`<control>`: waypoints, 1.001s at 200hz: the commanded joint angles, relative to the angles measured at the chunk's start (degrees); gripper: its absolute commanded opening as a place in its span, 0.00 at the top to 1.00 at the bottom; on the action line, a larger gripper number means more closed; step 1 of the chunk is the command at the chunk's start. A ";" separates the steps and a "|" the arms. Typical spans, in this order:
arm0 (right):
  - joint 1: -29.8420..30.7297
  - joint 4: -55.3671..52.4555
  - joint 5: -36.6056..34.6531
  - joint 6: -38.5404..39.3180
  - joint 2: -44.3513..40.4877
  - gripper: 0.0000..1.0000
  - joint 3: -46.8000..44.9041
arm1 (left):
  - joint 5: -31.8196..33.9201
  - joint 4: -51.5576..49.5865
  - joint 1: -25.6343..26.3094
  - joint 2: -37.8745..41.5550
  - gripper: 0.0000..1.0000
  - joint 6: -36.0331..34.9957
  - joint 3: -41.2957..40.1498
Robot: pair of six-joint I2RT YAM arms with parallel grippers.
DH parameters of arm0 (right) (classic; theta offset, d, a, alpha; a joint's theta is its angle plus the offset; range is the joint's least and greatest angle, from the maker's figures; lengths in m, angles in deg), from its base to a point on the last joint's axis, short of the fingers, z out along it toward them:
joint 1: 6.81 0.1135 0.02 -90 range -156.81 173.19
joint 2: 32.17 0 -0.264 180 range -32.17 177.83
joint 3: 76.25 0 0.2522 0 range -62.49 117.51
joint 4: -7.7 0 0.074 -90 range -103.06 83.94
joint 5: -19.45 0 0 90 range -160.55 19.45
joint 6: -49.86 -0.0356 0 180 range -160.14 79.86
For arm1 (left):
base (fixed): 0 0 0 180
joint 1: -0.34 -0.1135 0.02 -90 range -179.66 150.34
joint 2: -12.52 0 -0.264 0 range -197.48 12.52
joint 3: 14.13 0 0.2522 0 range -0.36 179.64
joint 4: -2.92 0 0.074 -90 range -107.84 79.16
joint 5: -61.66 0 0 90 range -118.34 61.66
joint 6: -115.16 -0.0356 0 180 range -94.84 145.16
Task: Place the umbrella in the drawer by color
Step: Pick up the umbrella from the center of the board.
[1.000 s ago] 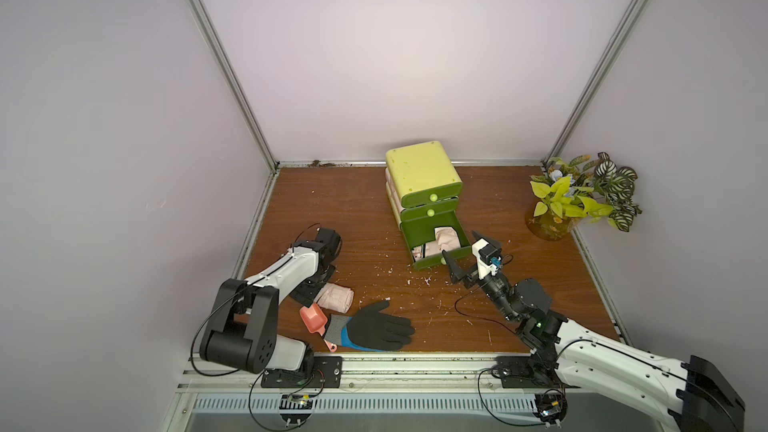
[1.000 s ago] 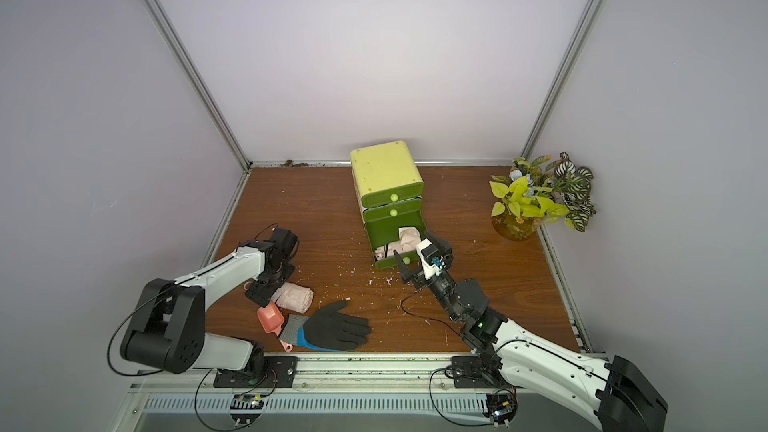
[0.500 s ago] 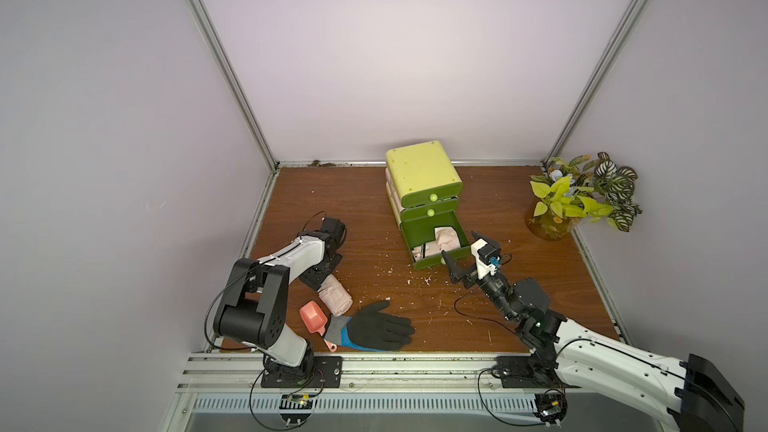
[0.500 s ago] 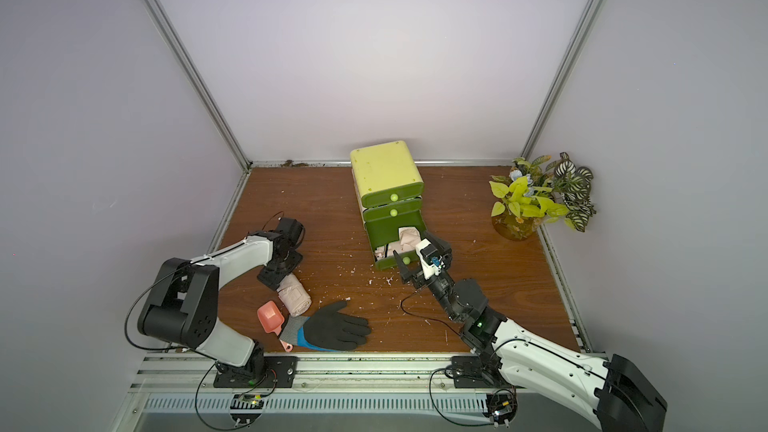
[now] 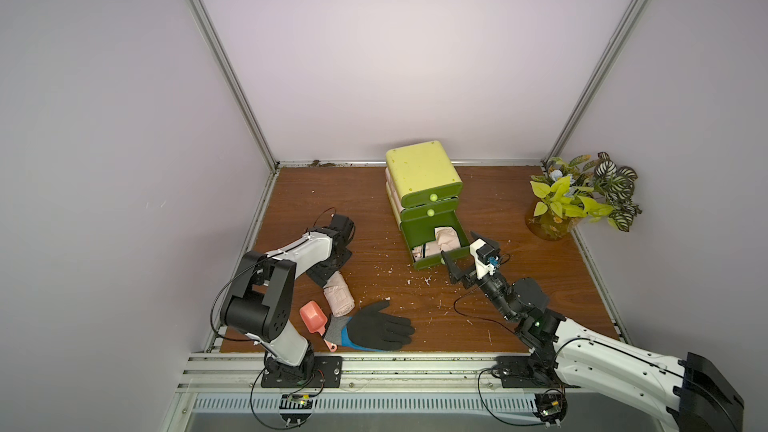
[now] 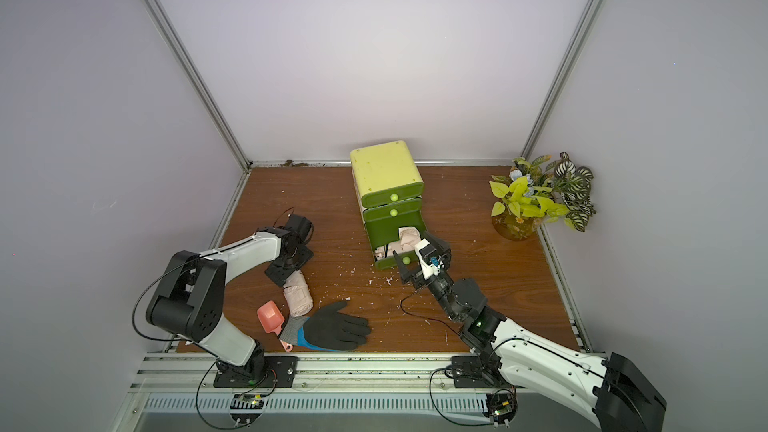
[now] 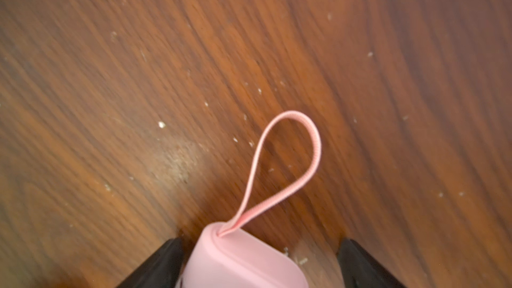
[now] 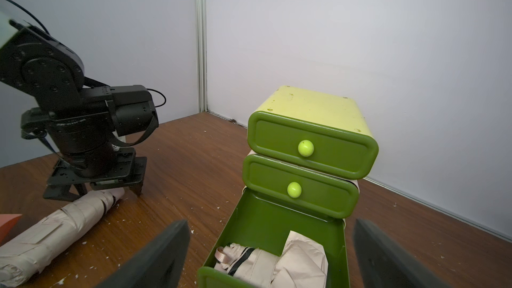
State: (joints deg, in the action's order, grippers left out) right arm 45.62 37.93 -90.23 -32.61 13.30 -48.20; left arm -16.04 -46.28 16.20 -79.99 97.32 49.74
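A folded pale pink umbrella (image 5: 338,295) (image 6: 297,295) (image 8: 55,225) lies on the wooden table at the left. My left gripper (image 5: 328,274) (image 6: 286,274) (image 8: 108,192) is open and straddles its pink handle (image 7: 243,261). One finger is close beside the handle and the other stands clear; the strap loop (image 7: 315,148) lies on the wood. The green drawer unit (image 5: 424,176) (image 6: 386,172) has its bottom drawer (image 5: 432,261) (image 6: 390,261) (image 8: 249,225) pulled out, with a beige umbrella (image 5: 446,238) (image 8: 277,264) inside. My right gripper (image 5: 463,249) (image 6: 417,255) (image 8: 270,234) hangs open at that drawer's front, holding nothing.
A black glove (image 5: 380,330) with a blue cuff and a pink scoop (image 5: 313,317) lie near the front edge, just beside the table umbrella. A potted plant (image 5: 577,201) stands at the back right corner. The two upper drawers are shut. White crumbs dot the wood.
My left arm has swung its elbow round and the gripper has shifted along the pink umbrella to its handle end. The umbrella has turned more lengthwise. The right arm has stayed put.
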 commanded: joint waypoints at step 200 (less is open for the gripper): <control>-0.13 3.53 -1.41 -0.06 0.40 0.01 0.03 | -1.49 -11.54 8.59 -5.46 0.46 -7.94 0.90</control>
State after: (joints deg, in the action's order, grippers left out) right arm 45.62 37.93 -90.25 -32.59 13.34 -48.20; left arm -15.41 -53.30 24.24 -81.67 89.49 52.32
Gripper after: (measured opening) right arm 0.990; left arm 0.566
